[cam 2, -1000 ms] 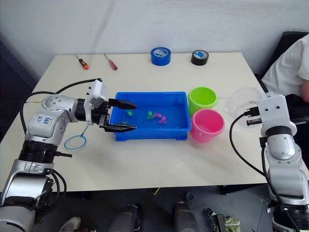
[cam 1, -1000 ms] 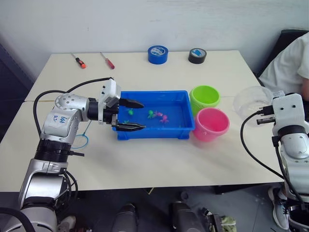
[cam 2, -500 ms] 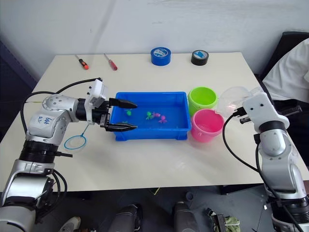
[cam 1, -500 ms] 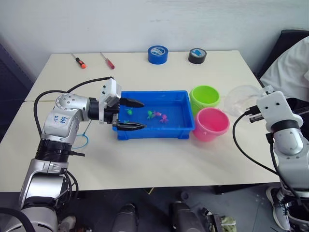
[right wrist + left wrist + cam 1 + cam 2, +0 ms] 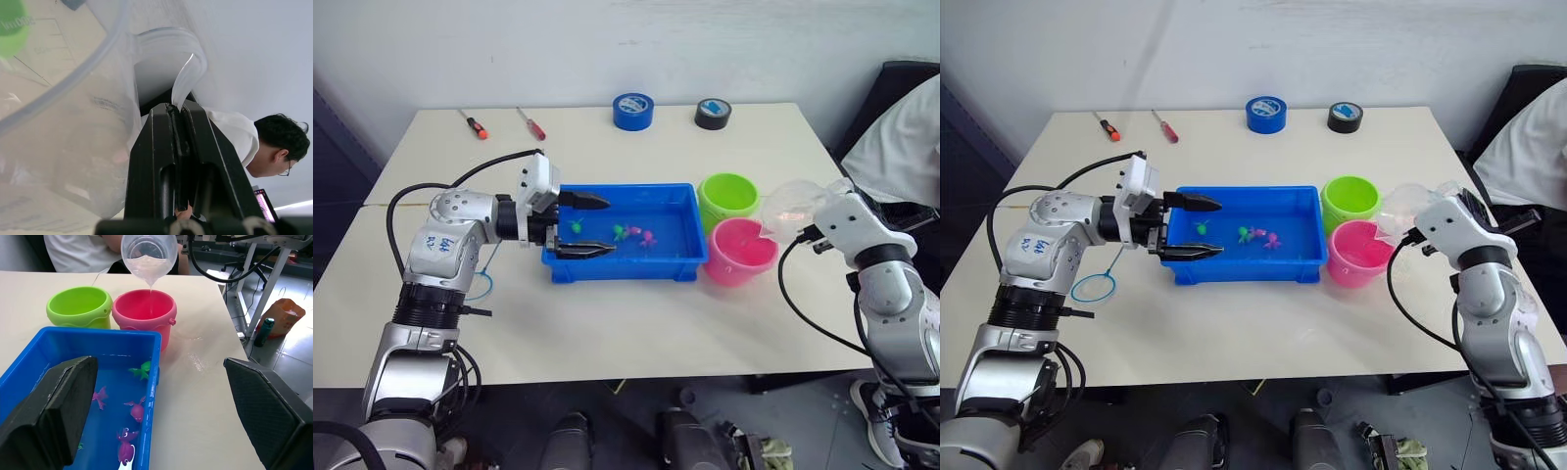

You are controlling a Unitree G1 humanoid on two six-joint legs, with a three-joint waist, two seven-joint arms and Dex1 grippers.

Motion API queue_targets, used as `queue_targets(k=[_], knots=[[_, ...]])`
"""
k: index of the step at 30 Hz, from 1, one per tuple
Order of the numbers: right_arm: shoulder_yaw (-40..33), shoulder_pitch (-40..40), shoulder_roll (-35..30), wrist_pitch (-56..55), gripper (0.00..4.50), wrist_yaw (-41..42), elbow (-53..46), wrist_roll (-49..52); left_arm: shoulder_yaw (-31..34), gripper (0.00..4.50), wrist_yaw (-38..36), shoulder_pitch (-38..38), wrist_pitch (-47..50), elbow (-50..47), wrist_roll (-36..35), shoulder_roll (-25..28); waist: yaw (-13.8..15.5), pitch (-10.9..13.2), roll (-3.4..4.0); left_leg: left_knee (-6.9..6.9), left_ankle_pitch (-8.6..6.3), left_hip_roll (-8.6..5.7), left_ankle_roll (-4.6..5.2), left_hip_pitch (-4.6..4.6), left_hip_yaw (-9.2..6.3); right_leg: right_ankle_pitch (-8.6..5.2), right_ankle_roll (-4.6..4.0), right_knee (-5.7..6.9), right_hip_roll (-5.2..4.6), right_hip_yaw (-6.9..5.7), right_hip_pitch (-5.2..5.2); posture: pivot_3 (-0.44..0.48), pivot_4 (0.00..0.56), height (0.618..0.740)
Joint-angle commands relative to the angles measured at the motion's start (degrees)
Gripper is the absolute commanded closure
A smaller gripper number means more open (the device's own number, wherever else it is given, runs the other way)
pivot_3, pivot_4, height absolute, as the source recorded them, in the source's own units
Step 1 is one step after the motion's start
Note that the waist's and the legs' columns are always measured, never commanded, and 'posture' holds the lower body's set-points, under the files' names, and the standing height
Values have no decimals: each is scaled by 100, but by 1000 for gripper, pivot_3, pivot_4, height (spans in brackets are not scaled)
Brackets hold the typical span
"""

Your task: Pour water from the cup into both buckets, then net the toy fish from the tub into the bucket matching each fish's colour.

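Right now I have the right claw [image 5: 177, 147] clenched on the handle of the clear plastic measuring cup [image 5: 149, 254], tipped so its spout streams into the pink round bucket [image 5: 144, 313]; my left claw [image 5: 584, 225] waits released over the blue tub [image 5: 680, 264].

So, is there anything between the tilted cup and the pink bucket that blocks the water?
Nothing visible does. The cup, held by the right gripper, is tipped above the pink bucket, and a thin stream falls straight into it.
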Motion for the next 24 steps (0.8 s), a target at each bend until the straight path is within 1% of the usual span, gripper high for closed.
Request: queue_targets(k=[1,14,24], knots=[[-38,-177,-154,-210,4486,-62,-89,-286,178,0,32,-50,-75,-172,-124,13,-5,0,0,1,0,0,0,0,0,0,0,0,0,0,0,0,150,734],[146,-324,-158,-603,4486,-184,179,-919,189,0,33,20,-65,-239,-117,67,-2,0,-1,12,0,0,0,0,1,0,0,5,0,2,1,0,150,734],[126,-373,-177,-890,4486,-177,313,-1197,188,0,52,65,-34,-309,-124,94,-2,1,-1,15,0,0,0,-1,1,0,0,7,0,3,1,0,150,734]])
